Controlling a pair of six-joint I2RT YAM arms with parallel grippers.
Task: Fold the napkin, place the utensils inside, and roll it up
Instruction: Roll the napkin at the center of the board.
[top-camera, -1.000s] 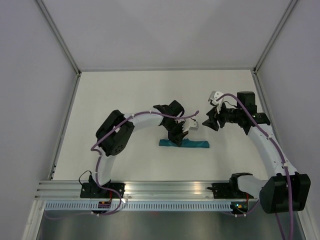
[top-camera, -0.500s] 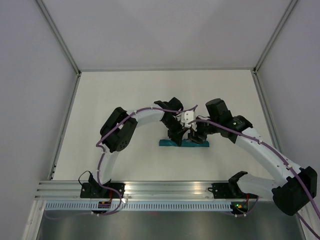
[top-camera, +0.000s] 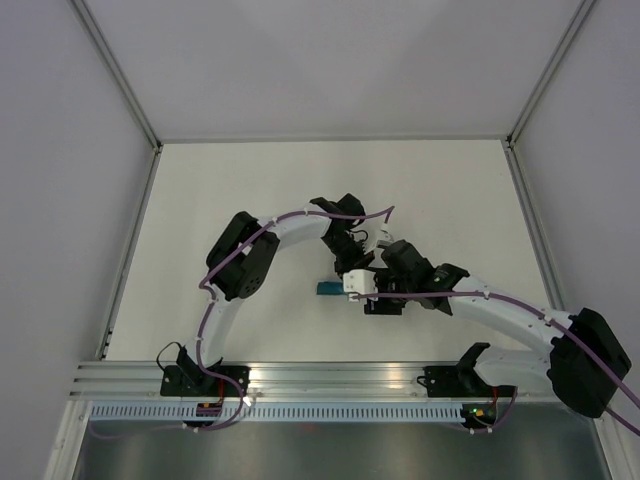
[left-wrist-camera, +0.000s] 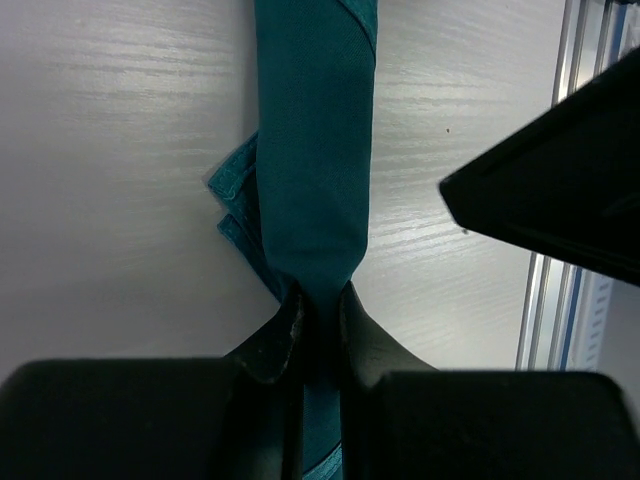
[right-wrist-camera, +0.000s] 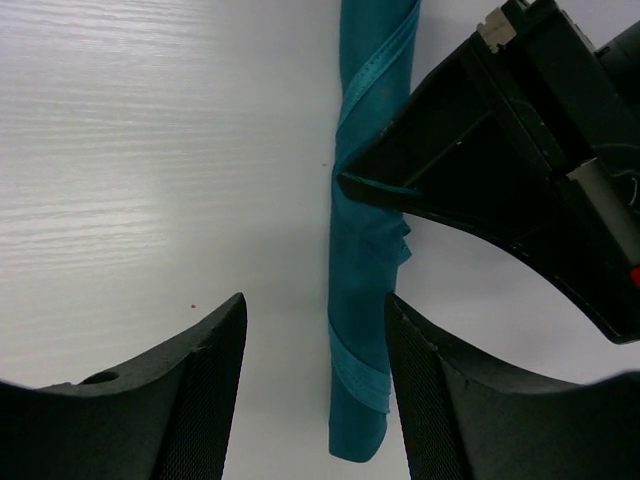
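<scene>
I am pinching the rolled teal napkin (left-wrist-camera: 315, 150) on the table (left-wrist-camera: 100, 150) with my left fingers (left-wrist-camera: 280, 340) while my right fingers (right-wrist-camera: 210, 380) are hovering spread around its end, where an off-centre squeeze could be shoving the roll loose.

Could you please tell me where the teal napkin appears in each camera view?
Top external: napkin at centre, only its left end showing.
Left wrist: napkin runs from top centre down into the left tool.
Right wrist: napkin is a vertical strip just right of centre.
Shared landmark: the left tool, shut on the napkin.
</scene>
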